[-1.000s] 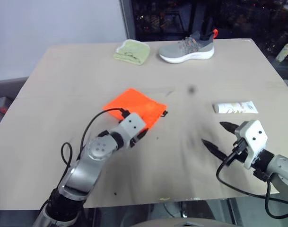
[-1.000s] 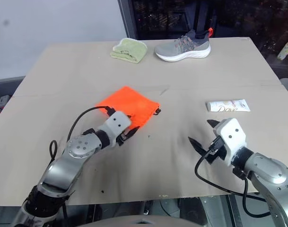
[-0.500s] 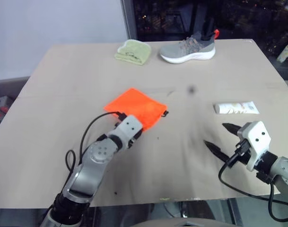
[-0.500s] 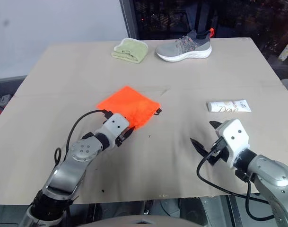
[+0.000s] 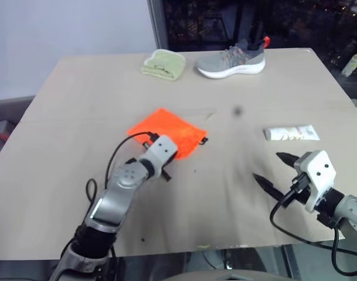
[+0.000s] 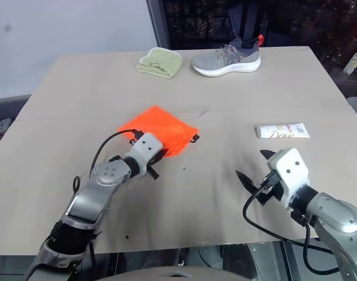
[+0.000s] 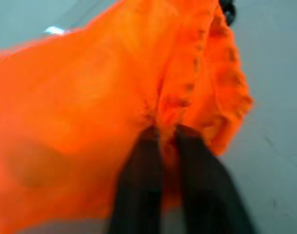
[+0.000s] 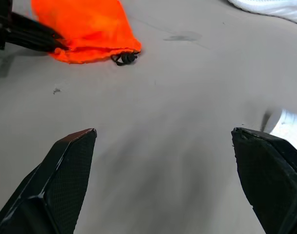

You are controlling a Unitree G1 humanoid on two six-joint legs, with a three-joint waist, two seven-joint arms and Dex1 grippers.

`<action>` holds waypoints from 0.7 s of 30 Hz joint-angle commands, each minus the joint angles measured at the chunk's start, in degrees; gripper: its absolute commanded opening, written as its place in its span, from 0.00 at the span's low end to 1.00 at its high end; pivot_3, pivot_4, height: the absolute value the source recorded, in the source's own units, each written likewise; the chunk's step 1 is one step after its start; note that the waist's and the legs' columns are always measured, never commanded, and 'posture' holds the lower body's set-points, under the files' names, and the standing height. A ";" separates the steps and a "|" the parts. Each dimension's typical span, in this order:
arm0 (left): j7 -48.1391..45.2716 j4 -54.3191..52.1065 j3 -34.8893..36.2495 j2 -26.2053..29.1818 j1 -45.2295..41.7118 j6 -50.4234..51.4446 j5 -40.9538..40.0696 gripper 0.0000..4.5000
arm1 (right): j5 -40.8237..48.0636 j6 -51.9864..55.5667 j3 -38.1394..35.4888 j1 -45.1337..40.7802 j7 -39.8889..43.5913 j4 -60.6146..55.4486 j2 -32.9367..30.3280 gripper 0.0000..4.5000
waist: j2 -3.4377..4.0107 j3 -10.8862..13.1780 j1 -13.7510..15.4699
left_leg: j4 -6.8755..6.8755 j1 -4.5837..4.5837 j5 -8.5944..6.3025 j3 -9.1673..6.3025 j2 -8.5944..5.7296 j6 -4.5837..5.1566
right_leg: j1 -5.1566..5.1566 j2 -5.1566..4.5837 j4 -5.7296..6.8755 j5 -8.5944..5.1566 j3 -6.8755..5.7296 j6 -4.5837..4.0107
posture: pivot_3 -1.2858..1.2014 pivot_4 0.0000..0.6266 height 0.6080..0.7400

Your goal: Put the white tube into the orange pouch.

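Orange fabric bunches around the left gripper (image 7: 163,141), whose two black fingers have pinched together on the near hem of the orange pouch (image 5: 166,130), probably to lift that edge and hold the mouth open for loading. Taking the pouch as the landmark, the white tube (image 5: 291,134) lies flat on the table (image 5: 78,117) well to the pouch's right, untouched, so the tube is not yet picked up. The right gripper (image 5: 272,170) hovers just nearer the robot than the tube, still farther right of the pouch, its fingers spread wide and empty, seemingly ready to reach for the tube. Beyond the pouch, along the far edge, sit a folded green cloth (image 5: 163,63) and a grey shoe (image 5: 232,60). The left wrist view gives what the head views cannot: the fold of cloth caught between the fingers. The right wrist view adds the black cord knot (image 8: 125,58) at the pouch's corner.
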 commanded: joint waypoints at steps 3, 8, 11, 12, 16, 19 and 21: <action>-11.74 10.10 9.82 7.08 0.06 -18.52 -7.89 0.02 | -0.51 -1.03 0.90 -0.53 -1.37 -2.08 0.96 1.00 | 0.01 0.00 0.00 | -0.01 0.00 0.00 0.00 0.09 -0.01 | -0.02 0.04 0.00 0.00 -0.02 0.00 | 0.52 0.24 1.00; -24.21 23.88 12.99 10.91 -3.45 -28.38 -13.84 0.02 | -1.33 -1.62 2.69 -1.72 -1.70 -1.19 1.72 1.00 | -0.01 0.00 0.36 | 0.00 -0.05 0.00 -0.02 -0.07 0.00 | -0.02 -0.03 -0.08 0.00 -0.07 0.00 | 0.52 0.24 1.00; -29.02 27.85 13.09 11.63 -6.46 -25.04 -17.03 0.13 | -1.91 -2.08 3.70 -2.23 -1.90 -0.63 2.10 1.00 | -0.01 0.01 0.27 | 0.00 -0.07 -0.02 -0.06 -0.14 0.04 | -0.02 0.01 -0.08 0.00 -0.13 0.00 | 0.52 0.24 1.00; -29.38 27.54 13.15 11.42 -6.64 -25.00 -17.49 0.19 | -2.12 -2.33 4.01 -2.27 -1.96 -0.50 2.24 1.00 | -0.02 0.01 0.18 | 0.00 -0.08 -0.02 -0.07 -0.14 0.04 | -0.02 0.03 -0.09 0.00 -0.15 0.00 | 0.52 0.24 1.00; -24.36 19.04 15.18 9.64 -3.72 -25.13 -18.00 0.56 | -2.18 -4.08 5.19 -2.69 -1.31 -0.27 3.30 1.00 | -0.02 0.01 -0.11 | 0.00 -0.10 -0.02 -0.09 -0.13 0.04 | -0.04 0.01 -0.08 0.00 -0.15 0.00 | 0.52 0.24 1.00; -20.04 10.26 17.36 8.82 1.24 -23.11 -18.83 0.75 | 1.14 -5.41 5.52 -2.26 1.35 -1.32 4.20 1.00 | -0.02 0.01 -0.27 | -0.01 -0.06 -0.02 -0.09 -0.09 0.04 | -0.05 -0.06 -0.07 0.00 0.02 0.00 | 0.52 0.24 1.00; -17.68 0.48 18.92 8.75 7.26 -18.34 -21.19 0.75 | 3.27 -6.92 5.77 -2.53 3.62 -2.08 4.40 1.00 | 0.00 0.00 -0.48 | -0.06 -0.03 -0.03 -0.11 -0.02 0.04 | -0.07 -0.01 -0.10 0.00 0.17 0.00 | 0.52 0.24 1.00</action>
